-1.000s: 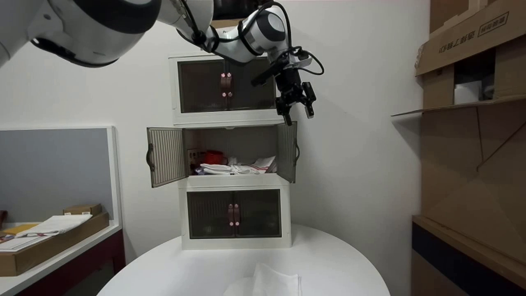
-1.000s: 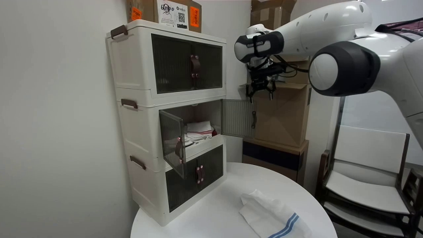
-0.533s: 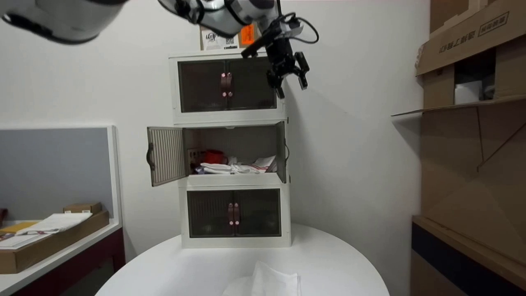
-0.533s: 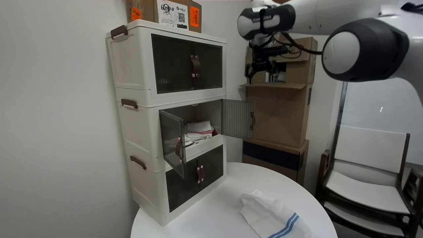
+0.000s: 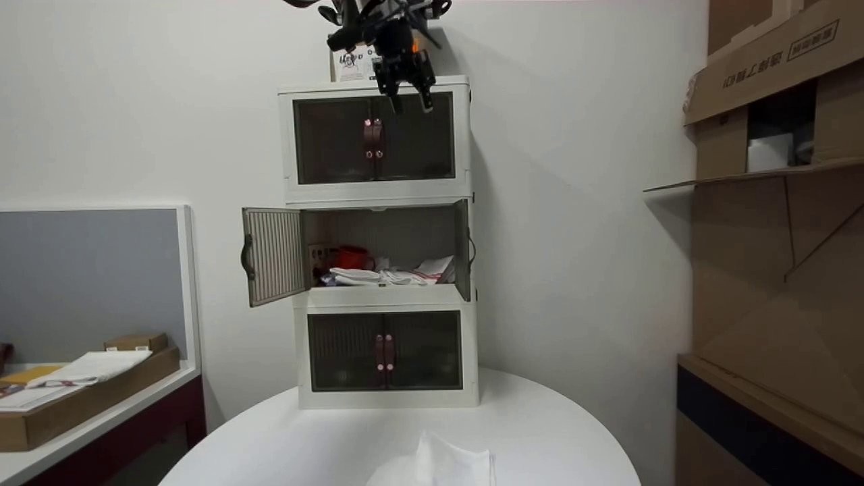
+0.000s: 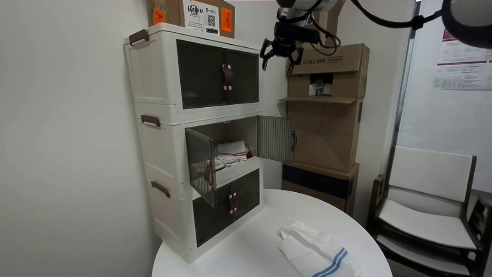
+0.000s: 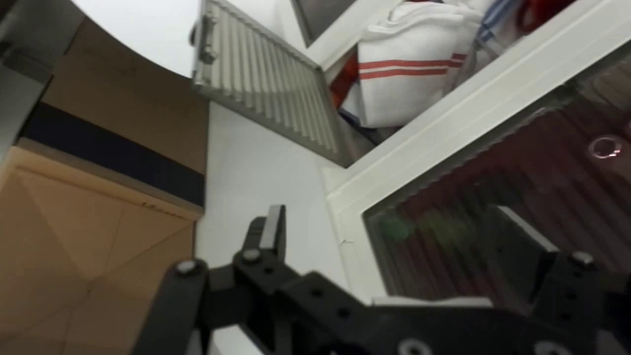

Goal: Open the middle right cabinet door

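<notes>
Carried upward and across since the earlier frames, the gripper (image 5: 412,108) is now seen in an exterior view mostly above the closed top right door (image 5: 414,152). Its fingers are held spread apart. The middle right cabinet door (image 6: 276,137) is swung outward at the right end of the middle tier (image 5: 412,233), well below the gripper. Its twin door (image 5: 275,256) is likewise swung outward at the left, and between them a red mug (image 5: 352,258) and folded towels (image 5: 385,277) are seen inside. On top of the white cabinet (image 6: 152,73), a labelled box (image 6: 192,16) is partly hidden by the gripper in an exterior view. Cardboard boxes (image 6: 323,134) are stacked beyond the open door, and a blue-striped cloth (image 6: 311,248) is laid on the round table (image 6: 303,207) before the cabinet.
</notes>
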Controlling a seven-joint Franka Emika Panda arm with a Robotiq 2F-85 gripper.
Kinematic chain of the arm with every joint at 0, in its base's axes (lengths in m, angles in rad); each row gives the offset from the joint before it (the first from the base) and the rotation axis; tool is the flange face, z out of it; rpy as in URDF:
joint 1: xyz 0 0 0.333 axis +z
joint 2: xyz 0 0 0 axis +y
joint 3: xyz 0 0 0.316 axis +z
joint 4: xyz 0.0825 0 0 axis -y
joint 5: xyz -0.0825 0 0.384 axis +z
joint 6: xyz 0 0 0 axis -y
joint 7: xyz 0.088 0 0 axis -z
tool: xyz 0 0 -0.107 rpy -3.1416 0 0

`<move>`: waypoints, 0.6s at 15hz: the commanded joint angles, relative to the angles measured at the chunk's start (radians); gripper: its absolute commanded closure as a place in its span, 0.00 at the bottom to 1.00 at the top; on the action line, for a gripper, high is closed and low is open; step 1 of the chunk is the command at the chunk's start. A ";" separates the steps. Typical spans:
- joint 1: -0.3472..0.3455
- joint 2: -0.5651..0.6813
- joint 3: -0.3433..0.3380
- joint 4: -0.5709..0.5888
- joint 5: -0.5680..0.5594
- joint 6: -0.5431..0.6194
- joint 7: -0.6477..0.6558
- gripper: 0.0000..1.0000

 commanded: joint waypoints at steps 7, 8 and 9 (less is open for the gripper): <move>-0.014 -0.157 0.052 -0.583 0.184 0.414 -0.072 0.00; -0.020 -0.190 0.050 -0.637 0.169 0.395 -0.107 0.00; -0.025 -0.227 0.047 -0.690 0.140 0.368 -0.144 0.00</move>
